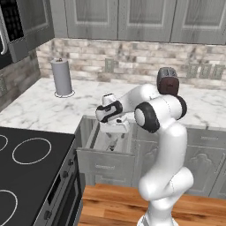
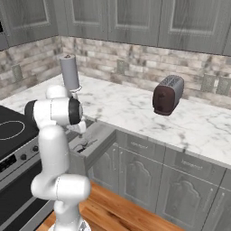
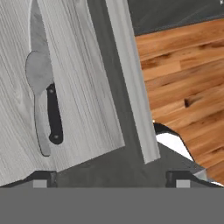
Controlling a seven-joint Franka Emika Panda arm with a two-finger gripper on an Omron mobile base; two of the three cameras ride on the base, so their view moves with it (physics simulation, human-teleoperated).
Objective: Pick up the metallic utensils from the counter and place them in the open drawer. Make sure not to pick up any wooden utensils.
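In the hand view, the gripper (image 3: 111,179) stood at the bottom of the frame with its two dark tips spread wide and nothing between them. Just beyond them, toward the left of the frame, the knife (image 3: 53,116) with its black handle lay flat on the pale floor of the drawer (image 3: 131,83), its long axis running roughly up and down the frame. The silver spoon (image 3: 38,74) lay alongside it, touching or overlapping it, with the same long axis and its bowl at the upper left. Both metallic utensils therefore sat inside the drawer, left of and above the open jaws, and the gripper held neither.

In the left base view the hand (image 1: 115,121) hung over the open drawer (image 1: 106,161) at the middle of the frame. Farther back, the counter (image 1: 44,110) carried a paper-towel roll (image 1: 62,77) and a toaster (image 1: 168,81). Judged from this, the next move was a straight lift away from the drawer, clear of both utensils.
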